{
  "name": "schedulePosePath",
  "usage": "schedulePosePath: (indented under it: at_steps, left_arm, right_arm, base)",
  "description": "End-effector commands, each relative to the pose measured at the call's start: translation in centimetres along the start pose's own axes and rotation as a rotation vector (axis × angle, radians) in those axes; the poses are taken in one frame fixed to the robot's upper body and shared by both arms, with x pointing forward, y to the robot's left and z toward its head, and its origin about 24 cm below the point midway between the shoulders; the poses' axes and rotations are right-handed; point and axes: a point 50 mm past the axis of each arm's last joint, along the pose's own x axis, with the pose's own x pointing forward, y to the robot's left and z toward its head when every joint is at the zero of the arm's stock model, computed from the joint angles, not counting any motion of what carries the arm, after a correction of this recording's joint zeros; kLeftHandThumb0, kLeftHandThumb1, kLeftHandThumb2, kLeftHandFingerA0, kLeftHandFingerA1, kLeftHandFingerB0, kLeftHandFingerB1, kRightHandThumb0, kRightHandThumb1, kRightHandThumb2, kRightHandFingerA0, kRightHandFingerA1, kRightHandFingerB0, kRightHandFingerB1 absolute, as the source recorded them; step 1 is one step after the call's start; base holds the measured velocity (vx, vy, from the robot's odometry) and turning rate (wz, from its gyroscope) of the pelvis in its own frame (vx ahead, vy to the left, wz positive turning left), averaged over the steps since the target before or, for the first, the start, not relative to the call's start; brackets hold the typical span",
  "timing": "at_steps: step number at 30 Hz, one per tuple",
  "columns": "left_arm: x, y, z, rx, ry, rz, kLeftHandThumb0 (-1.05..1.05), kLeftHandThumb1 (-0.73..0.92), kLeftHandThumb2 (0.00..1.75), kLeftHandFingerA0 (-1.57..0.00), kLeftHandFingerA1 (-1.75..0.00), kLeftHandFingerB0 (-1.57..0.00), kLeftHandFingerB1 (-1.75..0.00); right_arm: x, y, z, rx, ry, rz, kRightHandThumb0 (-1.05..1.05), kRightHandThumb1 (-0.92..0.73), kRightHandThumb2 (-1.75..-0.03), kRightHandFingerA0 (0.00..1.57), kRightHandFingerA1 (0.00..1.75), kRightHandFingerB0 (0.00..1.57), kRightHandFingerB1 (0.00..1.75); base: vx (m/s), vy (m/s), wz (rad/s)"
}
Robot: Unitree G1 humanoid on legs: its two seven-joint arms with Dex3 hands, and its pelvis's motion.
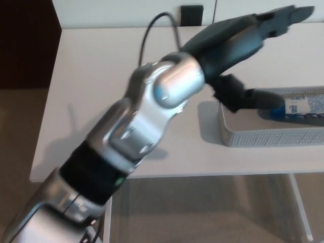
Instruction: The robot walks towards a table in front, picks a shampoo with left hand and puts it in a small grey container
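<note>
Fingers [283, 15] of left hand [238, 45] spread, empty, above grey container [263, 137] holding shampoo [304, 107].

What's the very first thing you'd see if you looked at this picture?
The robot's big silver and black left arm fills the middle, stretching from the bottom left corner across the white table. Its black left hand hangs open over a small grey container at the right edge, where a blue and white shampoo lies inside.
</note>
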Motion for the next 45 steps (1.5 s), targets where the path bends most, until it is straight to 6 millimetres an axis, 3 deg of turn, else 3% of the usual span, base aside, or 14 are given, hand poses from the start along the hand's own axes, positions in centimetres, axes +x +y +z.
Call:
schedulePosePath:
  at_steps: [1, 3, 7, 9, 10, 11, 25, 33, 35, 38, 39, 42, 43, 45]
  left_arm:
    - [-18.9, -1.1, 2.3, -0.135, -0.059, 0.013, -0.36, 0.32, 0.91, 0.00, -0.49, 0.00, -0.48]
    - [-20.4, -2.0, 2.1, -0.183, -0.031, 0.014, -0.66, 0.57, 0.58, -0.21, -0.28, -0.21, -0.29]
    - [-24.6, -4.9, 1.6, -0.299, 0.084, -0.014, -0.66, 0.54, 0.58, -0.31, -0.32, -0.28, -0.30]
    - [-29.6, -8.1, 1.1, -0.376, 0.238, -0.073, -0.67, 0.57, 0.58, -0.34, -0.32, -0.33, -0.32]
    - [-31.1, -9.2, 1.0, -0.432, 0.287, -0.100, -0.71, 0.47, 0.84, -0.33, -0.48, -0.23, -0.41]
    - [-32.6, -9.9, 0.8, -0.480, 0.371, -0.141, -0.70, 0.57, 0.59, -0.38, -0.33, -0.36, -0.32]
    - [-47.9, -12.5, -4.6, -0.749, 1.186, -0.109, -0.64, 0.65, 0.60, -0.64, -0.44, -0.62, -0.42]
    - [-50.4, -14.7, -9.7, -0.610, 1.522, 0.085, -0.56, 0.66, 0.60, -0.51, -0.47, -0.47, -0.42]
    - [-49.9, -14.7, -11.3, -0.576, 1.538, 0.066, -0.51, 0.52, 0.83, -0.42, -0.58, -0.35, -0.53]
    - [-49.3, -14.8, -13.7, -0.544, 1.611, 0.094, -0.42, 0.67, 0.59, -0.49, -0.50, -0.34, -0.38]
    - [-49.3, -14.9, -14.8, -0.552, 1.660, 0.140, -0.54, 0.56, 0.87, -0.50, -0.65, -0.28, -0.50]
    - [-49.4, -15.3, -15.8, -0.575, 1.721, 0.196, -0.52, 0.73, 0.62, -0.53, -0.56, -0.34, -0.39]
    - [-49.7, -15.6, -16.2, -0.554, 1.786, 0.200, -0.58, 0.63, 0.96, -0.53, -0.63, -0.37, -0.54]
    - [-50.1, -15.9, -16.2, -0.528, 1.837, 0.195, -0.60, 0.82, 0.64, -0.60, -0.52, -0.43, -0.40]
  right_arm:
    - [-1.5, -1.0, -4.6, 0.019, 0.124, -0.023, -0.36, -0.74, -0.62, 0.69, 0.48, 0.53, 0.41]
    - [-1.6, -0.7, -5.1, 0.017, 0.139, -0.019, -0.37, -0.74, -0.62, 0.69, 0.50, 0.52, 0.41]
    - [-2.2, -0.1, -6.7, 0.046, 0.176, -0.017, -0.37, -0.74, -0.61, 0.71, 0.50, 0.52, 0.41]
    - [-2.7, 0.5, -7.9, 0.060, 0.204, -0.019, -0.37, -0.73, -0.61, 0.72, 0.48, 0.53, 0.41]
    - [-2.9, 0.6, -8.3, 0.044, 0.215, -0.022, -0.39, -0.73, -0.61, 0.73, 0.47, 0.54, 0.40]
    - [-3.1, 0.7, -8.6, 0.048, 0.218, -0.018, -0.37, -0.74, -0.61, 0.70, 0.48, 0.52, 0.40]
    - [-3.7, -0.2, -9.8, 0.111, 0.259, -0.034, -0.36, -0.74, -0.62, 0.71, 0.48, 0.55, 0.41]
    - [-3.4, -0.8, -9.1, 0.134, 0.249, -0.052, -0.37, -0.74, -0.62, 0.71, 0.49, 0.55, 0.42]
    - [-3.3, -1.1, -8.9, 0.130, 0.250, -0.067, -0.37, -0.73, -0.62, 0.73, 0.49, 0.56, 0.42]
    - [-3.3, -1.2, -8.9, 0.140, 0.251, -0.064, -0.38, -0.73, -0.62, 0.74, 0.50, 0.56, 0.42]
    - [-3.3, -1.1, -9.0, 0.150, 0.254, -0.061, -0.37, -0.73, -0.61, 0.74, 0.51, 0.56, 0.42]
    - [-3.4, -1.0, -9.1, 0.172, 0.258, -0.054, -0.36, -0.73, -0.61, 0.74, 0.53, 0.56, 0.43]
    - [-3.5, -0.9, -9.3, 0.162, 0.251, -0.046, -0.36, -0.73, -0.61, 0.73, 0.53, 0.56, 0.43]
    - [-3.5, -0.6, -9.4, 0.153, 0.254, -0.039, -0.37, -0.73, -0.62, 0.71, 0.49, 0.55, 0.41]
  base:
    - [0.00, 0.000, 0.00]
    - [0.00, 0.000, 0.00]
    - [0.00, 0.000, 0.00]
    - [0.00, 0.000, 0.00]
    - [0.00, 0.000, 0.00]
    - [0.00, 0.000, 0.00]
    - [0.00, 0.000, 0.00]
    - [0.00, 0.000, 0.00]
    - [0.00, 0.000, 0.00]
    - [0.00, 0.000, 0.00]
    - [0.00, 0.000, 0.00]
    - [0.00, 0.000, 0.00]
    - [0.00, 0.000, 0.00]
    - [0.00, 0.000, 0.00]
